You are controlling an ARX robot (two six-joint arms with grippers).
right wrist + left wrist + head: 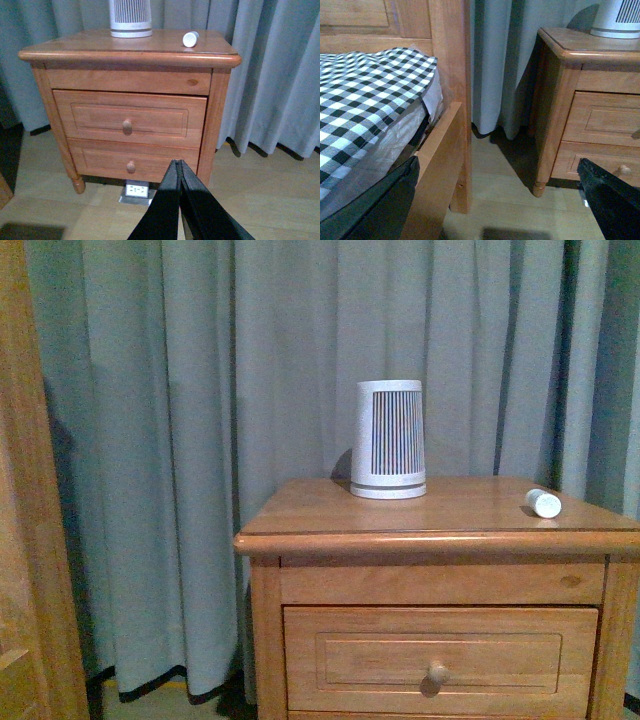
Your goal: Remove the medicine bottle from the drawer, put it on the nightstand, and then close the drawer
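Left gripper spread wide, holding nothing, low by bed with checked cloth. Smooth orange-brown wood nightstand; drawer nearly shut, round knob. Ribbed white device on top. Bottle, small white tube, lies on side near right edge, cap toward front. Right gripper pinched together, empty, well below bottle.

nightstand top — ribbed device, medicine bottle
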